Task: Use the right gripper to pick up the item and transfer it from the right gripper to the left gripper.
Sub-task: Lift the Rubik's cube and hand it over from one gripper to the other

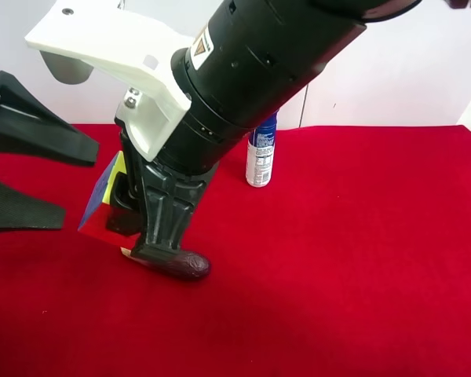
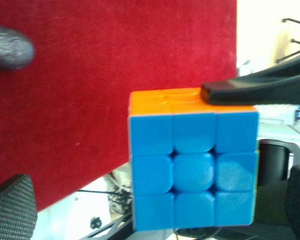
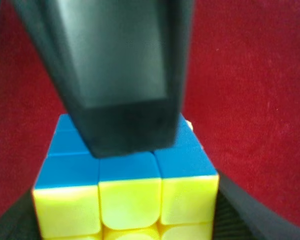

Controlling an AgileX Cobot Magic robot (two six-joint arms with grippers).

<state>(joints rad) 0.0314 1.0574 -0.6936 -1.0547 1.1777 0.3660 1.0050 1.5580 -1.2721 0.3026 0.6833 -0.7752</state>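
The right gripper [image 1: 129, 224], a black claw on the thick arm with the white bracket, is shut on the puzzle cube [image 1: 102, 200] and holds it tilted above the red cloth. In the right wrist view one finger [image 3: 125, 115] presses the cube's blue face [image 3: 130, 167], with yellow below. The left gripper [image 1: 55, 179] is open at the exterior high view's left edge, its tips just short of the cube. In the left wrist view the cube [image 2: 192, 170] shows a blue face and orange top between the left gripper's textured pads [image 2: 10, 207], with a right finger [image 2: 250, 90] on it.
A dark purple-brown eggplant [image 1: 184, 265] lies on the red cloth [image 1: 337, 275] just under the right gripper's finger; its tip shows in the left wrist view [image 2: 7, 47]. A blue-capped white spray can [image 1: 261, 157] stands behind the right arm. The cloth's edge is near the cube in the left wrist view.
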